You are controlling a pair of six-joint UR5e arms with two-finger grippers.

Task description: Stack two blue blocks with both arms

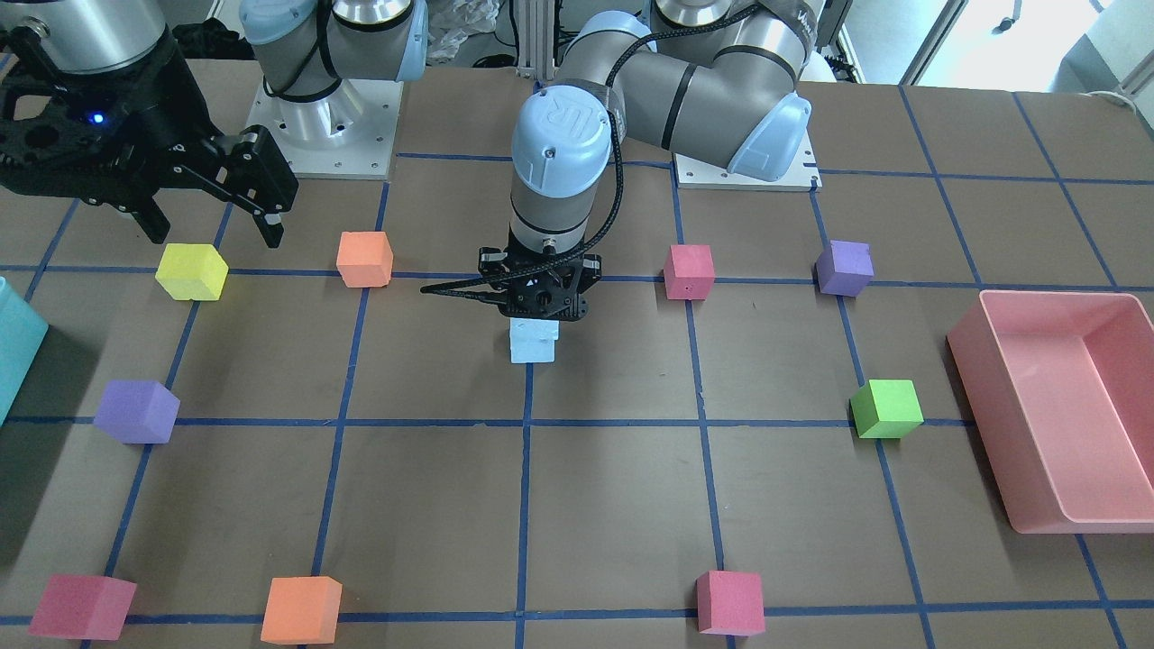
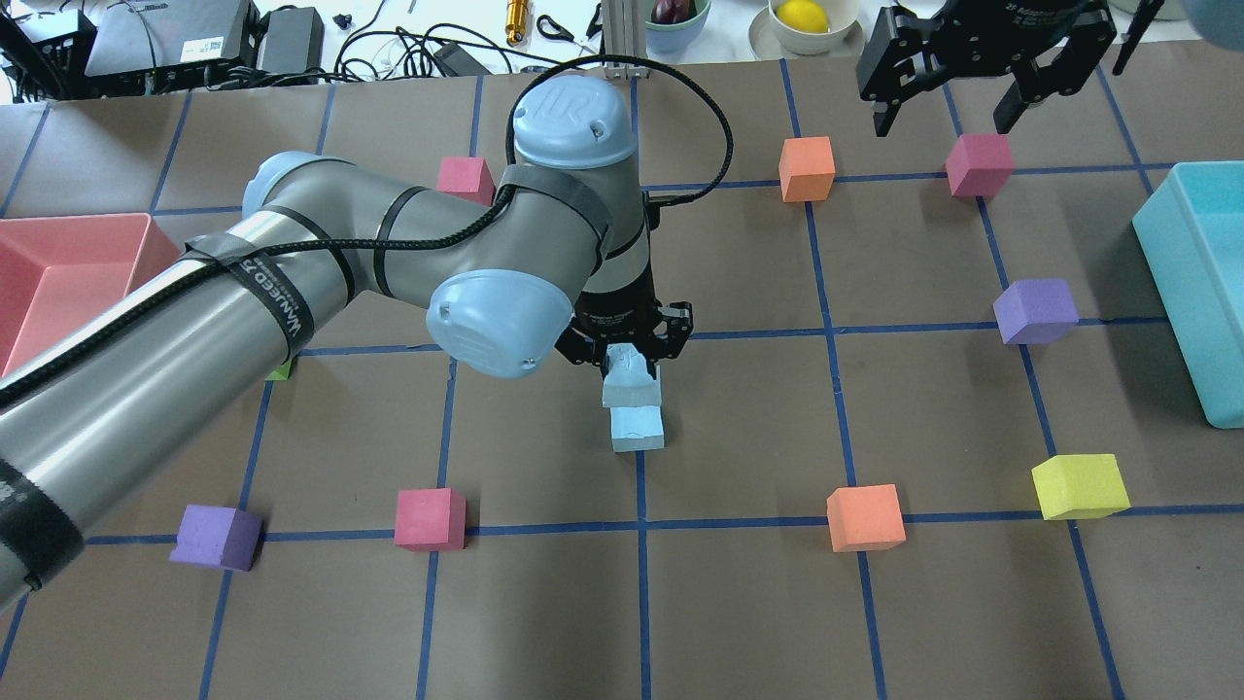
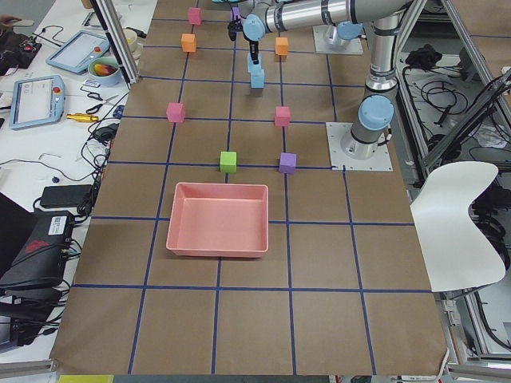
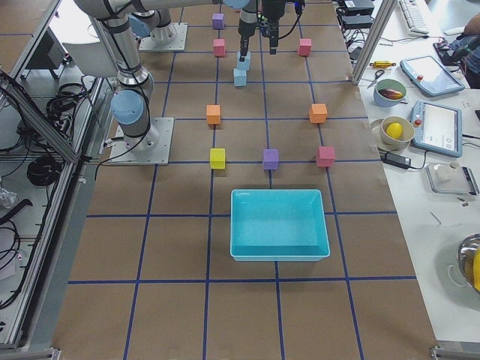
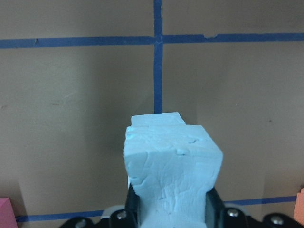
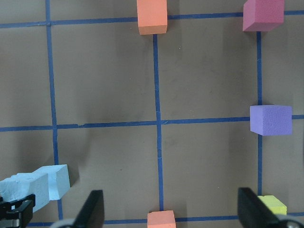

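My left gripper (image 1: 534, 317) points straight down at the middle of the table and is shut on a pale blue block (image 2: 630, 377). The wrist view shows that block (image 5: 171, 166) between the two fingers. The second blue block (image 2: 638, 429) sits on the table directly below it, its far edge showing behind the held one (image 5: 156, 119). The two look nearly aligned; I cannot tell whether they touch. My right gripper (image 2: 941, 124) is open and empty, raised above the table near a yellow cube (image 1: 191, 270), well apart from the blue blocks.
Around the stack lie an orange cube (image 1: 364, 259), a red cube (image 1: 689, 270), purple cubes (image 1: 844, 267) (image 1: 137, 410) and a green cube (image 1: 887, 407). A pink bin (image 1: 992, 424) and a teal bin (image 2: 1181, 292) stand at the table's two ends.
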